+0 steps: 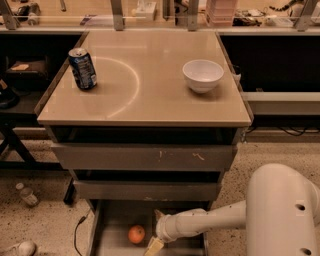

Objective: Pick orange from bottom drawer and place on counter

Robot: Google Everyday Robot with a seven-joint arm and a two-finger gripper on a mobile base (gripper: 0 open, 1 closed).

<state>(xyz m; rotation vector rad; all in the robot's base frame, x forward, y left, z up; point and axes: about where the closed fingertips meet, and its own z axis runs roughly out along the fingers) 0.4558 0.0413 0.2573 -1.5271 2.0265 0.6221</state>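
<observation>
Nothing here that I can actually read. The blue can [83,68] on the worktop [150,95] carries pale marks on its label, but I can't make them out. The pincer [154,232] sits low in the bottom drawer [115,220], fingers spread, just beside the orange [136,234]

A speckled stone floor [280,150] is seen around a drawer cabinet [150,157], with a black cable [77,232] and a small bottle [26,194] lying on it at the left. Behind, a long pale shelf [100,21] with metal posts [118,14] is crowded with clutter, dark recesses are left beneath it, and everything is warmly lit. The gripper [156,231] is held low in the open bottom drawer [115,220], its fingers spread.
</observation>
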